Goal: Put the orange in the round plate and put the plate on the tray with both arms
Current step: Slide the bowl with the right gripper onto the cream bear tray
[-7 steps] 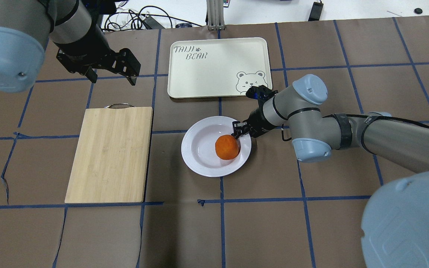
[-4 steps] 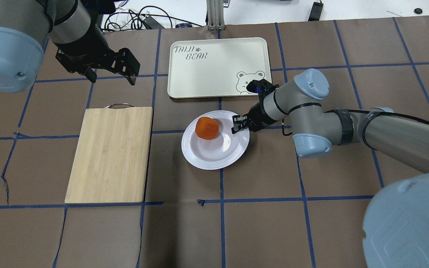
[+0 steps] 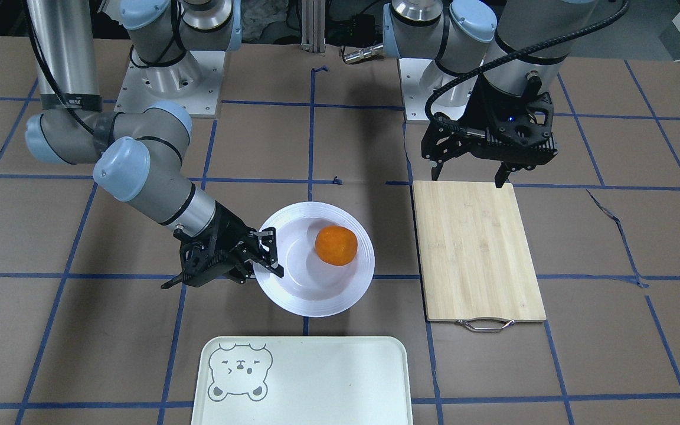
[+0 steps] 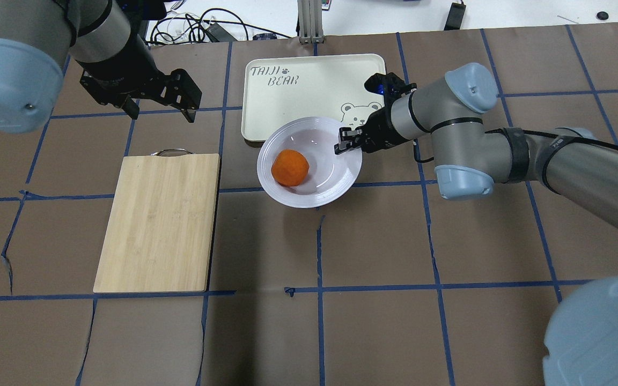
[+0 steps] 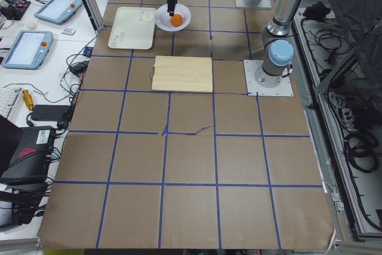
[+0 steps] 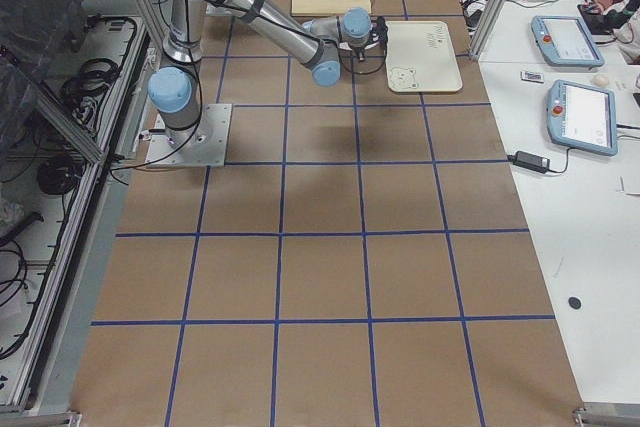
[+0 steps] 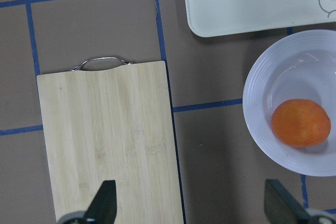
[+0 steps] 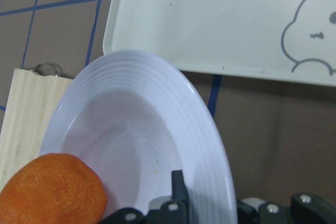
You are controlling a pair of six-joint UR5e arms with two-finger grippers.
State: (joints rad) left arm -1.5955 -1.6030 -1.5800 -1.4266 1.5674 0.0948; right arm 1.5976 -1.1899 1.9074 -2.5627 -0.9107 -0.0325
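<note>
The white round plate hangs tilted just above the table, its far edge over the near rim of the cream tray. My right gripper is shut on the plate's right rim; in the right wrist view one fingertip presses on the rim. The orange lies inside the plate on the side away from that gripper, also seen as the orange. My left gripper hangs open and empty over the cutting board.
A light wooden cutting board with a metal handle lies left of the plate. The tray holds nothing. Cables and a metal post sit beyond the table's far edge.
The right gripper has lifted the plate by its rim and carried it toward the tray. The orange rolled across the plate to its left side. The left arm stayed put.
</note>
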